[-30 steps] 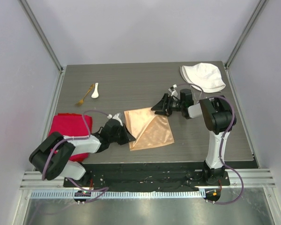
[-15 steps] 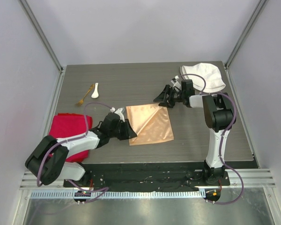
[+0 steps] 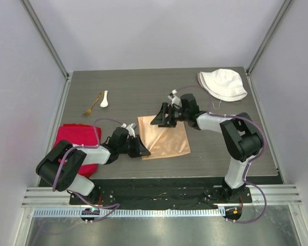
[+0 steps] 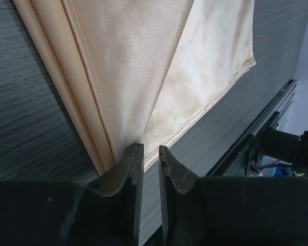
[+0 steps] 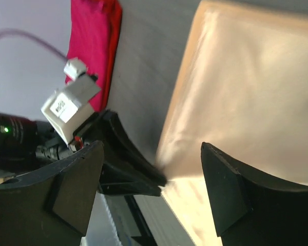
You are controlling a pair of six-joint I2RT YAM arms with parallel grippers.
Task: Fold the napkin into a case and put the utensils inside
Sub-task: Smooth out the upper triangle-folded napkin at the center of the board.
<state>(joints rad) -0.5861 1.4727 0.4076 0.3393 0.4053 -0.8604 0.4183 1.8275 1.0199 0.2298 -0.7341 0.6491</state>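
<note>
Just ahead of the left pincer, barely parted and empty, lies the napkin corner; the right pincer hangs wide open above it.

Left hand low, fingers narrowly apart; right hand raised over the napkin's back part, fingers wide apart.

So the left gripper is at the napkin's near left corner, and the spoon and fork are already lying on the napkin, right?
Not quite. The spoon and fork lie on the bare table at its far left, well apart from the napkin, as the top external view shows. The left gripper is at the napkin's near left corner.
</note>
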